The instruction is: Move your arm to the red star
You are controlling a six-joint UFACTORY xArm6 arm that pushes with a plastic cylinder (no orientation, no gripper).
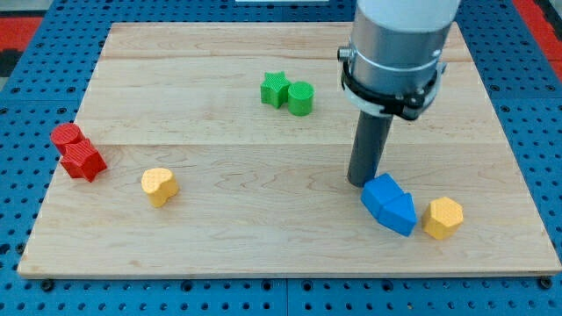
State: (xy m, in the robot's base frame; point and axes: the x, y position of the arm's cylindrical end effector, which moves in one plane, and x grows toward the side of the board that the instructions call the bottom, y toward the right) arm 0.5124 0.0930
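Observation:
The red star [85, 161] lies near the board's left edge, touching a red cylinder [66, 136] just above and left of it. My tip [362, 180] rests on the board at the right of centre, far to the right of the red star. It stands just above and left of a blue block [390, 203], touching or nearly touching it.
A yellow heart-shaped block [159, 186] lies right of the red star. A green star [275, 89] and green cylinder [300, 97] sit together at upper centre. A yellow hexagon [442, 217] lies right of the blue block. The wooden board [219, 237] lies on a blue pegboard.

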